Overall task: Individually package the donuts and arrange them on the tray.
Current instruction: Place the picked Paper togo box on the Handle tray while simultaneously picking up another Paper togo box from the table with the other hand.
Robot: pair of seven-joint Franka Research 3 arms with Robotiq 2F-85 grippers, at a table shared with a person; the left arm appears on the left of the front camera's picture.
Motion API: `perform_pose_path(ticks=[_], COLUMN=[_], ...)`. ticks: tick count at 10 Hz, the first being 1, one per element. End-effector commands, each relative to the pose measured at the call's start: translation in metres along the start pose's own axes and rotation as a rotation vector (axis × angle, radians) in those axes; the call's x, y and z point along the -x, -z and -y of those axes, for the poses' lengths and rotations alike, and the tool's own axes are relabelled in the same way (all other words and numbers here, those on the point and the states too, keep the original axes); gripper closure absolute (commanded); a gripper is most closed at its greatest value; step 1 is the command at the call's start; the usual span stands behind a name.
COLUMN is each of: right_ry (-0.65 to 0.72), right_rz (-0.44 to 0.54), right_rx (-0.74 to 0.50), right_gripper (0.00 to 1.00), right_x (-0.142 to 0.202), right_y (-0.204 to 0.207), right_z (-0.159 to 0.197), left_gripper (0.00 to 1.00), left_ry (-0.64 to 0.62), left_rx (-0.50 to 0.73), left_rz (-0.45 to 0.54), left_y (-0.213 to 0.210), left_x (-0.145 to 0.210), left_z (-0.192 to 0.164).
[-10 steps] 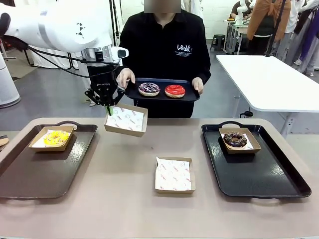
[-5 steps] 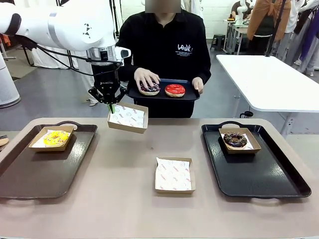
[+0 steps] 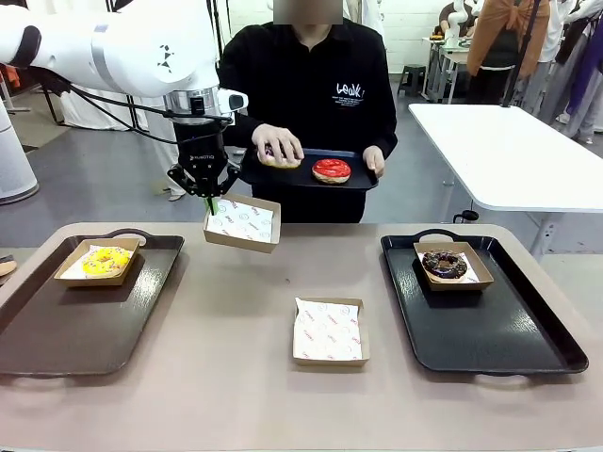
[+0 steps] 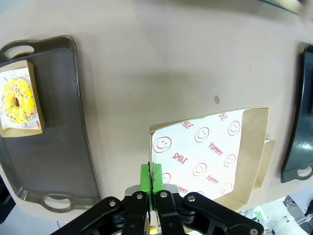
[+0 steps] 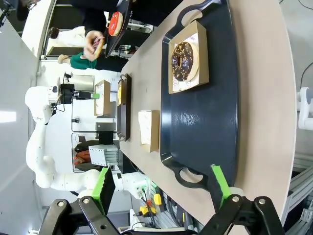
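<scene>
Our left gripper (image 3: 209, 196) clamps a lined box (image 3: 242, 223) by its rim over the far edge of the table (image 3: 236, 386); our right gripper (image 5: 161, 177) gapes empty; yellow donut (image 3: 105, 261) sits boxed on left tray (image 3: 57, 334), chocolate donut (image 3: 444, 264) on right tray (image 3: 509, 334).

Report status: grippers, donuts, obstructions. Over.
Left gripper shut on paper-lined brown cardboard box, held above table. Right gripper open, empty. Person's hand grasping purple-iced ring donut on held black tray. Nothing blocking box.
</scene>
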State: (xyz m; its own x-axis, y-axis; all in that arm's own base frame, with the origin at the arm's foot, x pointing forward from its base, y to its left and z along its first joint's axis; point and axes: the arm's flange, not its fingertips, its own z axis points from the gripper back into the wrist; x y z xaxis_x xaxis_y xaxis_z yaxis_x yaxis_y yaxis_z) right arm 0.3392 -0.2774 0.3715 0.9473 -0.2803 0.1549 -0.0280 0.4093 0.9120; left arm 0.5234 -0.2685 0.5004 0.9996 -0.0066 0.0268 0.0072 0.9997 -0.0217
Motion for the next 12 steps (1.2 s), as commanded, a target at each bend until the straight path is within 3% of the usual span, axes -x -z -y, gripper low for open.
perform_pose_path(ticks=[1, 12], right_ry=[0.003, 0.003], right_rz=[0.002, 0.002], right_rx=[-0.004, -0.004], right_gripper=[0.00, 0.00], right_x=[0.0012, 0.0012], right_y=[-0.0013, -0.0013], right_z=[0.0005, 0.0005], left_gripper=[1.00, 1.00], left_ry=[0.001, 0.001], left_rx=[-0.002, -0.002], left_rz=[-0.001, -0.001], left_y=[0.0004, 0.0004], left_x=[0.0025, 0.0025], left_z=[-0.0013, -0.0013])
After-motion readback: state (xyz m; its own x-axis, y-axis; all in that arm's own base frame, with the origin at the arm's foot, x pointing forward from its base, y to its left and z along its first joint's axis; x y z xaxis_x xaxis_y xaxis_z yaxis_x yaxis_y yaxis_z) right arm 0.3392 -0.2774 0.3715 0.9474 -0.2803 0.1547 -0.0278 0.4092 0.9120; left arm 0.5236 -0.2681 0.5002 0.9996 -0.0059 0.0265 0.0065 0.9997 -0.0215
